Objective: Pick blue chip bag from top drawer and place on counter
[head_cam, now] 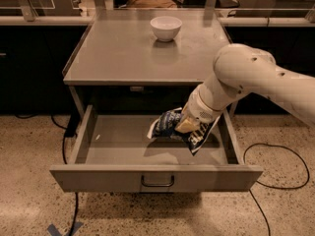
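Above the right half of the top drawer [152,177], which stands open, the gripper [187,126] hangs with its jaws closed on the blue chip bag [165,127]. The bag appears clear of the drawer floor, with its shadow lying beneath it. Step in hand: lifting the bag out of the drawer. Next move, as judged: raise the bag past the front edge of the counter [123,53] over the drawer's back, then carry it inward and set it down short of the white bowl [166,27].
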Robot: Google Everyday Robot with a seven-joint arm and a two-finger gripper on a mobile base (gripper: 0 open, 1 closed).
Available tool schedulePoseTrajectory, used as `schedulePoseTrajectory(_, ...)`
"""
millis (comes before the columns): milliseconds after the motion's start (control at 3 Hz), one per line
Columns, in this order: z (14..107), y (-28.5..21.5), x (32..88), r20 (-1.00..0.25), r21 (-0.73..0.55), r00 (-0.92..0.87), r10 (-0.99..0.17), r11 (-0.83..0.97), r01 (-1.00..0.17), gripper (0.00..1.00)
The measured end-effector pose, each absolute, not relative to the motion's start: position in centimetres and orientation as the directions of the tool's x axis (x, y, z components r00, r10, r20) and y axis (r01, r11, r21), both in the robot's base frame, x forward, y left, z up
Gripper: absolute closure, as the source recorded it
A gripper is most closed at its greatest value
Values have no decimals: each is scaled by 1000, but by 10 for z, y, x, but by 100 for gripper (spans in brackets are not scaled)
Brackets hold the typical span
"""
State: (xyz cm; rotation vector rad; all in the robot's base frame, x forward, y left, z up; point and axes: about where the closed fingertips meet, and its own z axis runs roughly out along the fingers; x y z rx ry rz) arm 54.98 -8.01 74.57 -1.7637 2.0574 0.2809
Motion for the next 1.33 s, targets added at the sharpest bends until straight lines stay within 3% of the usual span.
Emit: schedulePoseTrajectory(1333, 780, -99, 570, -468, -115, -170, -867, 250, -961, 100)
